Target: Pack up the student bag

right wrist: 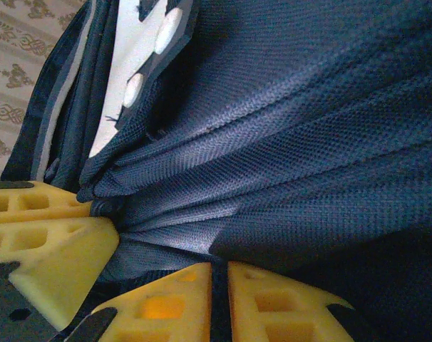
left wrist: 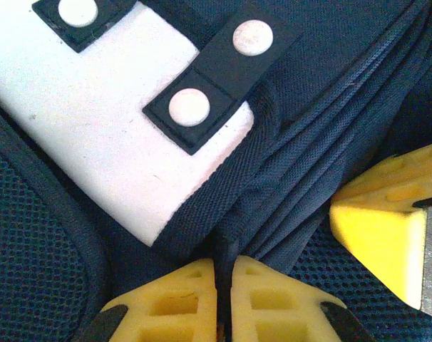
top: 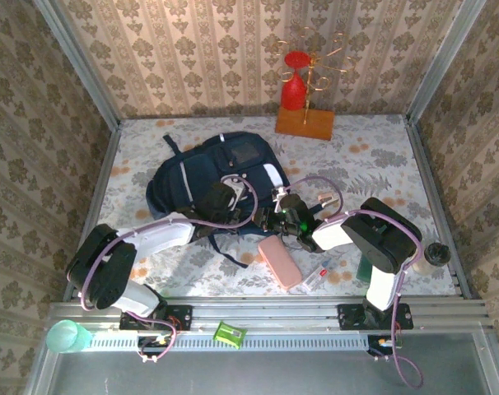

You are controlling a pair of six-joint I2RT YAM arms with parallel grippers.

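student bag (top: 225, 169): near edge hidden | item (top: 318, 274) by pink case (top: 280, 262): too small to tell

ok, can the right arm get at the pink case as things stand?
Reach-wise probably yes: the pink case lies uncovered close beside the right gripper. But that gripper is shut on the student bag fabric, so it would have to let go first.

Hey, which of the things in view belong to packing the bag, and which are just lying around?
Job: dark navy fabric backpack, pinched by left end effector and right end effector; likely the pink oblong case.
Lying about: red ornament on wooden stand; small green block; teal round cup.
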